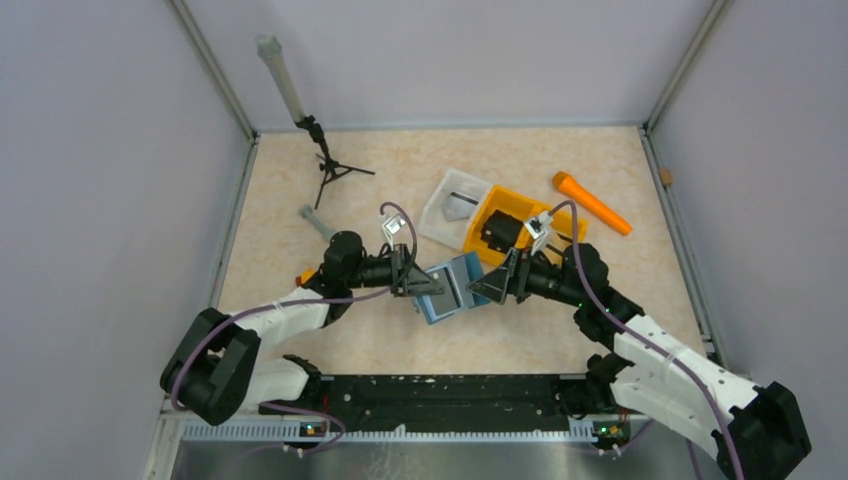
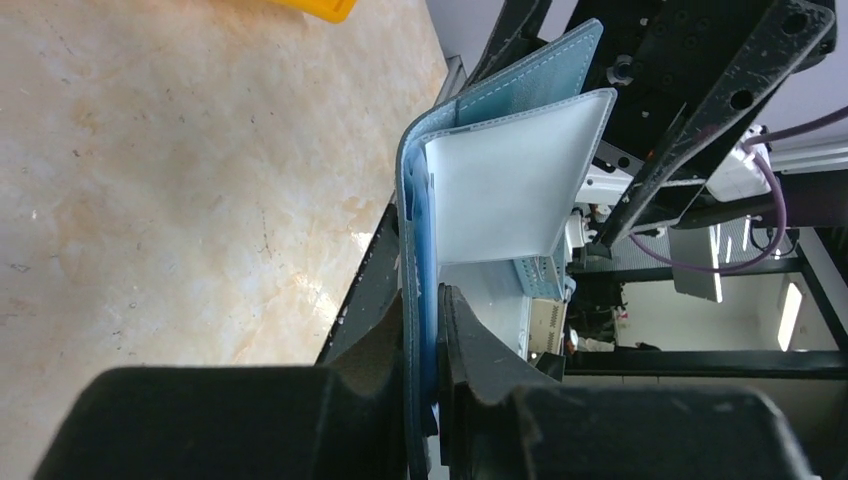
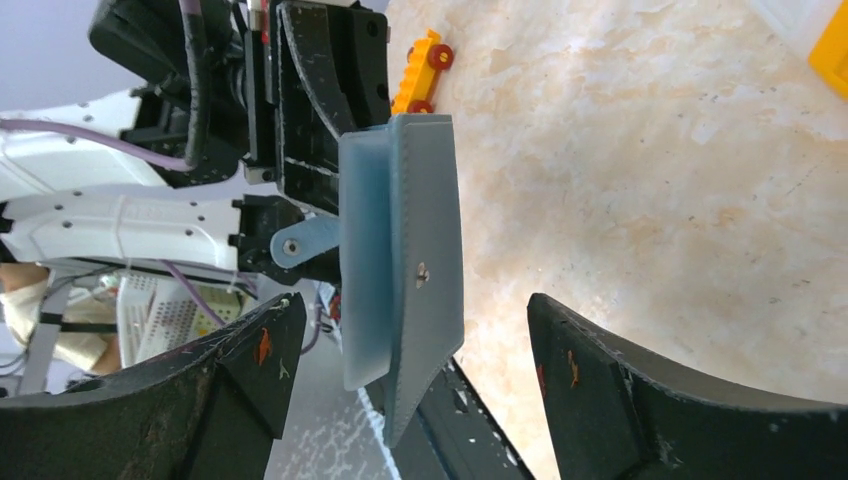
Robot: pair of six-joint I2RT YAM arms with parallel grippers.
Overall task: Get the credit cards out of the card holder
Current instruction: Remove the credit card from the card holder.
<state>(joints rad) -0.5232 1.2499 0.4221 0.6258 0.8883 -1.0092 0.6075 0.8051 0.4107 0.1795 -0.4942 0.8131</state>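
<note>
Card holder: one teal card holder [image 1: 452, 288] is up in the air over the middle of the tabletop [image 1: 420, 160], between the two arms.
Left pincer: the left pincer [image 2: 425, 320] is squeezed tight on the left edge of the card holder and holds it up.
Right pincer: the right pincer [image 3: 415, 310] has its fingers [image 3: 250, 380] wide apart and holds nothing.
Which way: the card holder is right in front of the right pincer. Its loose edge points into the gap between the two fingers and seems to touch neither one.
Long side: it runs left to right, from one pincer toward the other.
Nearer arm: the left one has it. The right one is just beside its loose end.
Inside: a pale sheet [image 2: 510, 180] shows in the fold. I cannot tell if it is a card or a flap.
Count: one card holder, two pincers, one yellow bin [image 1: 510, 222] and one white tray [image 1: 452, 203] on the far right. I cannot count the cards.
</note>
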